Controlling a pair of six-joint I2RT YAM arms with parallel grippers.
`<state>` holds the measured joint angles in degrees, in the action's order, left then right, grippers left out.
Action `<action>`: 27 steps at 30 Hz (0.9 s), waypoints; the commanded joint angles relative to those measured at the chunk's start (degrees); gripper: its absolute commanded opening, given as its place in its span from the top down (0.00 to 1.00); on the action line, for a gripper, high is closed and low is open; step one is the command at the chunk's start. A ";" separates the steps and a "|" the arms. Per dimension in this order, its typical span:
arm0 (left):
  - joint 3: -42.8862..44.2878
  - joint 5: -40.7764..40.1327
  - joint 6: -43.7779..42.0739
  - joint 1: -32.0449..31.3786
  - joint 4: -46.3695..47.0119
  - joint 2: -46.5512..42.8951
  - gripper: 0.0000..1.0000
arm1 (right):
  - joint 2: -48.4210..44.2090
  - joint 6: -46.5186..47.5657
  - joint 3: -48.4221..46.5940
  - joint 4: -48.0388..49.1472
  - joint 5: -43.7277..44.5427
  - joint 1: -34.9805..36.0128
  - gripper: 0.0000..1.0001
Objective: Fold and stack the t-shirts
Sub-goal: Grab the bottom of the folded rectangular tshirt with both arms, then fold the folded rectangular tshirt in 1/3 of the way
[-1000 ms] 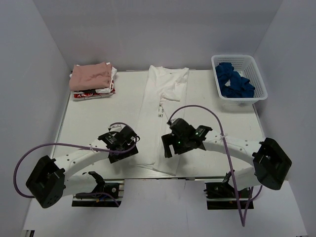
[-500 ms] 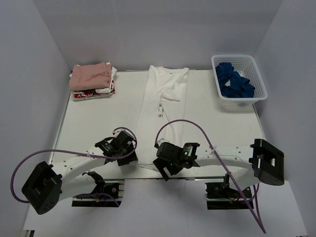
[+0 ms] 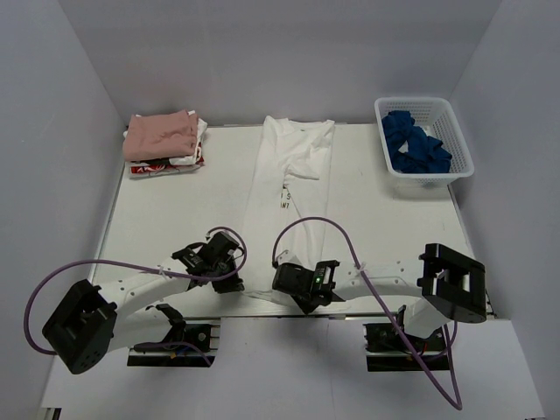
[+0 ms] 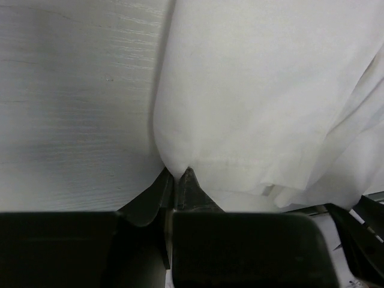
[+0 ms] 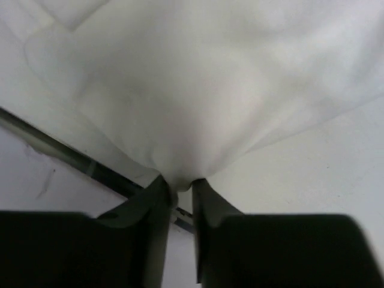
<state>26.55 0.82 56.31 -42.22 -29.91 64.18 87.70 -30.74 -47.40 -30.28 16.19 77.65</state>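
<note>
The left gripper and right gripper each pinch the near hem of the white t-shirt. It lies folded lengthwise down the middle of the table. The pink t-shirt tops a stack at the far-left corner.

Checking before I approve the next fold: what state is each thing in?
white tee: folded into a long strip, flat, near hem pinched at both corners
left gripper: shut on white tee
right gripper: shut on white tee
printed tee: folded, far left
pink tee: folded, on top of printed tee
basket: holds bunched blue cloth
</note>
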 commanded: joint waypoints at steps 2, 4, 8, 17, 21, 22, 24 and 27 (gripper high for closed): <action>0.08 0.15 -1.47 -0.06 -3.30 -0.72 1.00 | 1.07 -0.98 0.90 -0.30 5.17 -0.30 0.88; 1.92 0.15 -1.99 -0.06 -3.31 -1.34 1.00 | -0.24 -2.56 0.64 -0.83 5.79 -0.74 0.97; 7.70 -3.53 -2.53 -0.06 -3.84 -1.34 1.00 | -2.88 -4.23 -1.46 -1.97 9.90 -1.71 1.00; 29.51 -14.95 -3.05 2.75 -7.96 14.99 1.00 | -3.24 -0.55 -7.18 2.23 13.35 -17.75 1.00; 39.44 -16.29 -5.51 6.69 -8.50 23.25 1.00 | -0.79 1.56 -13.05 5.31 14.84 -23.06 1.00; 43.55 -16.29 -6.30 7.23 -8.50 24.75 1.00 | -1.30 2.87 -13.85 5.76 14.75 -24.02 1.00; 47.09 -15.77 -8.84 8.29 -7.27 28.79 1.00 | 0.44 4.02 -16.83 7.07 13.79 -27.28 1.00; 53.68 -15.24 -11.22 10.04 -5.96 32.66 1.00 | 3.95 7.18 -20.35 8.39 13.43 -31.31 1.00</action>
<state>75.05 -13.10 48.95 -33.52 -37.08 96.09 88.82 -27.29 -63.99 -25.74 28.36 49.39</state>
